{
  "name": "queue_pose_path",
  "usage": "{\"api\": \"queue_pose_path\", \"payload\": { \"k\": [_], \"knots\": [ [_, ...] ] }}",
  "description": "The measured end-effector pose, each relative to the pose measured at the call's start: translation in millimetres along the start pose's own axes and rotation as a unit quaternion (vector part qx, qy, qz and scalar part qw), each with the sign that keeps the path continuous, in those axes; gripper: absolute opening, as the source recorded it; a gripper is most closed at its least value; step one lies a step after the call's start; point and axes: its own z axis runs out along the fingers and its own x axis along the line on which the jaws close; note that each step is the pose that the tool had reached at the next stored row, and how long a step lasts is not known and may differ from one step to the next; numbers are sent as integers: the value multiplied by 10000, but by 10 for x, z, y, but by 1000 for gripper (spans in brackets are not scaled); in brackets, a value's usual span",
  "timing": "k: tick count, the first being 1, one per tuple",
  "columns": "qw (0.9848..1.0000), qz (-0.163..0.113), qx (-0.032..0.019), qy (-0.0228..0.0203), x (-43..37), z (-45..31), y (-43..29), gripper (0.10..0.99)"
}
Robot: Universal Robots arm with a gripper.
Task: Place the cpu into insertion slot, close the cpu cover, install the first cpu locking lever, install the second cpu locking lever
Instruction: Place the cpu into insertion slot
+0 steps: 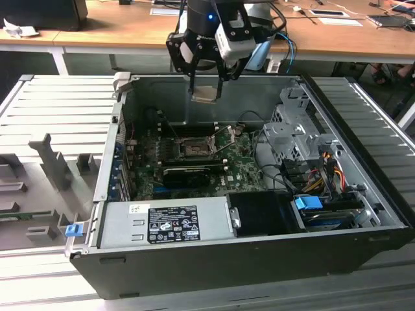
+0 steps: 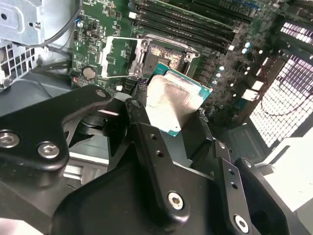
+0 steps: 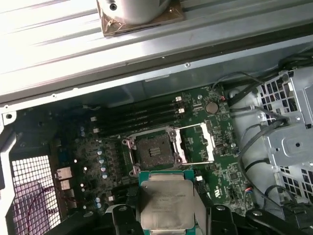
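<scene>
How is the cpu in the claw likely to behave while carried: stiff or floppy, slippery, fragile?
Probably stiff: the cpu looks flat though the claw pinches it only at opposite sides. Its smooth, dull metal face suggests it could slip if the grip loosens. It is a thin plate, so it is likely light, and it may be damaged if dropped.

My exterior view sits high and well back, looking down over the whole open computer case (image 1: 194,259) toward the table (image 1: 130,29) beyond it. Both wrist views ride close on the claw (image 2: 176,122) from opposite sides, looking past the held cpu (image 3: 168,200) onto the motherboard (image 3: 98,156). All three views share the insertion slot (image 3: 153,149).
</scene>
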Motion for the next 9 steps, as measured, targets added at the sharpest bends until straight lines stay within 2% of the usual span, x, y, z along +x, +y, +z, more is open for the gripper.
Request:
{"api": "queue_pose_path", "payload": {
  "k": [9],
  "knots": [
    [9984, 564, -11, -50, 0, 8, -1, 529]
  ]
}}
